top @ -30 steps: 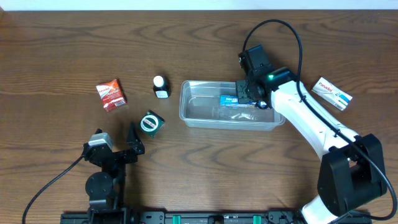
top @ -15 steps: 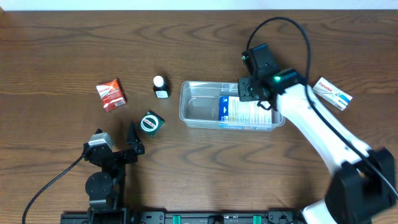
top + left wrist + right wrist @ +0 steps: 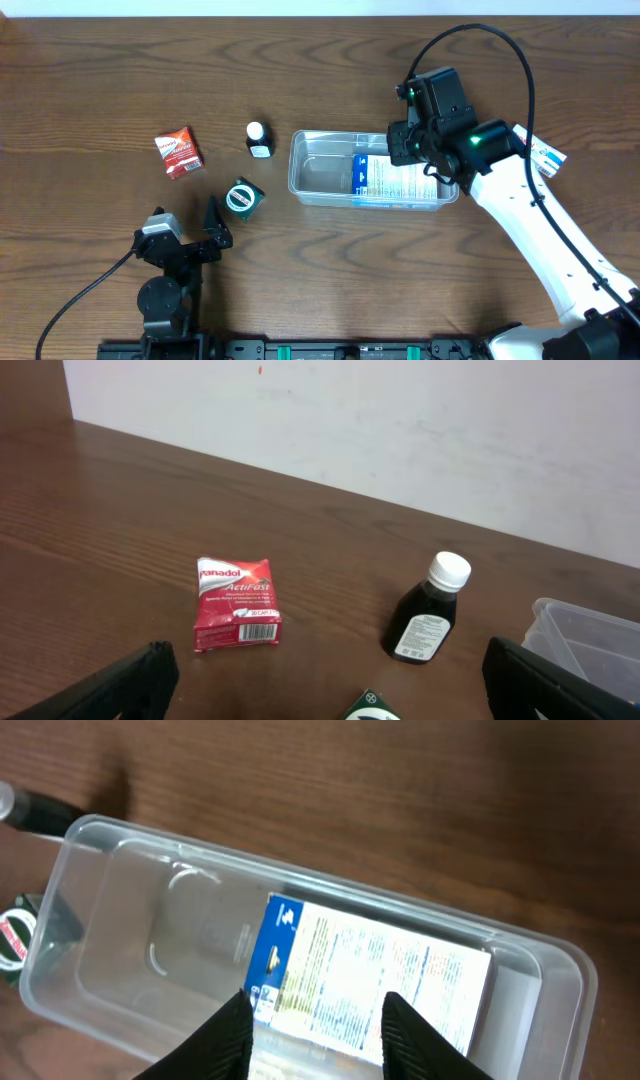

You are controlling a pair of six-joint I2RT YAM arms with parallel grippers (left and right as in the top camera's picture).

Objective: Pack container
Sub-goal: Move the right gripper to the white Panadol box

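The clear plastic container (image 3: 320, 178) lies mid-table and also shows in the right wrist view (image 3: 130, 950). A white and blue box (image 3: 395, 180) lies flat in its right half (image 3: 375, 975). My right gripper (image 3: 415, 150) is open and empty, hovering above the container's right end (image 3: 315, 1020). My left gripper (image 3: 205, 235) is open and empty near the front left (image 3: 325, 685). A red packet (image 3: 178, 152) (image 3: 237, 616), a dark bottle with a white cap (image 3: 259, 140) (image 3: 430, 610) and a green box (image 3: 243, 197) (image 3: 375, 707) lie left of the container.
A white box with blue and red print (image 3: 540, 150) lies at the right, partly behind my right arm. The container's corner shows at the right edge of the left wrist view (image 3: 590, 635). A white wall runs behind the table.
The white and blue box went from on edge in my right gripper to lying flat in the container. My right gripper opened and rose. The left arm has not moved.
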